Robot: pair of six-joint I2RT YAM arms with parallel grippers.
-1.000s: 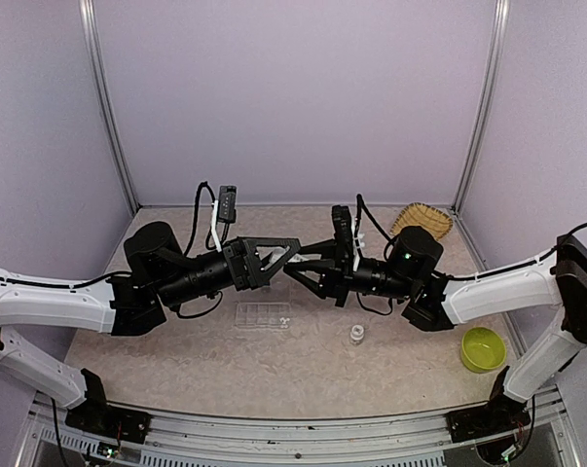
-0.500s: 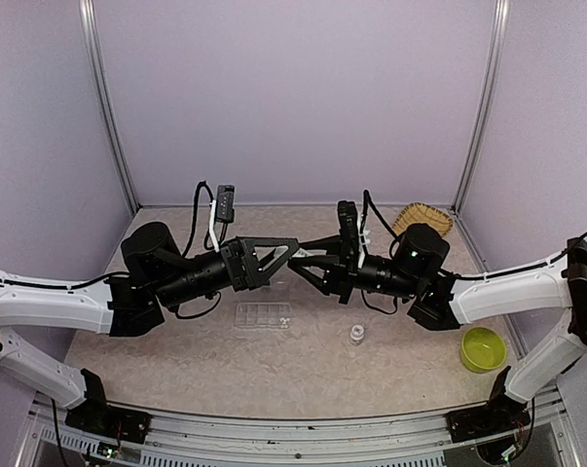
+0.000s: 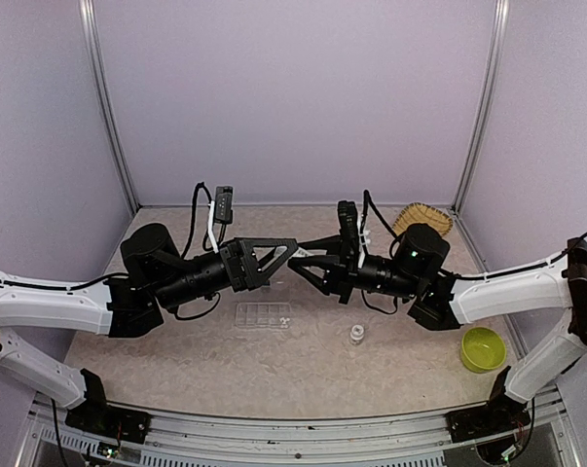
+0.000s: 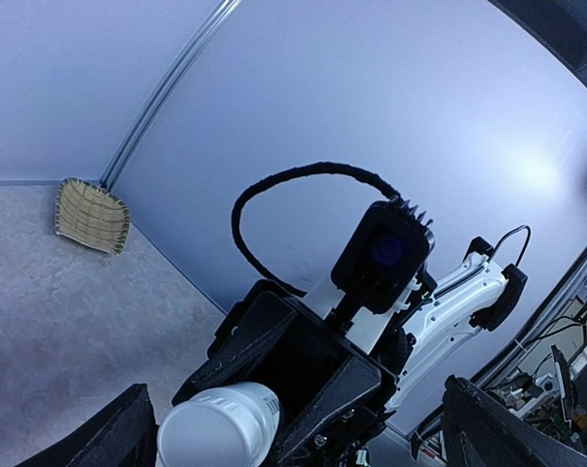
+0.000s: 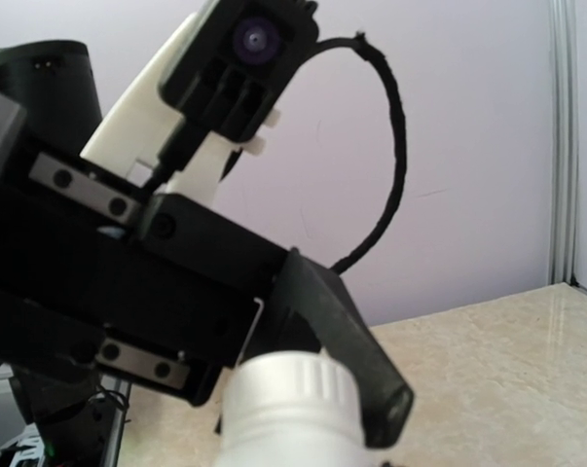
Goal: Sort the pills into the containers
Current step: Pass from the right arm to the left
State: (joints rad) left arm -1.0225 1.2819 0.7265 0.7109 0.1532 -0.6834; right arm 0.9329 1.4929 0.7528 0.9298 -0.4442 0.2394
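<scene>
**A:** where were the pills seen?

**B:** white specks were spotted in the clear compartment box, laid flat on the table. Higher up, a white bottle was pinched by the right gripper. The left gripper was held wide open.

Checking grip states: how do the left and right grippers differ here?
The left gripper has jaws wide open; the right gripper has them closed on a white bottle. The left gripper holds nothing; the right gripper carries the bottle. Both hang above the table, facing each other.
</scene>
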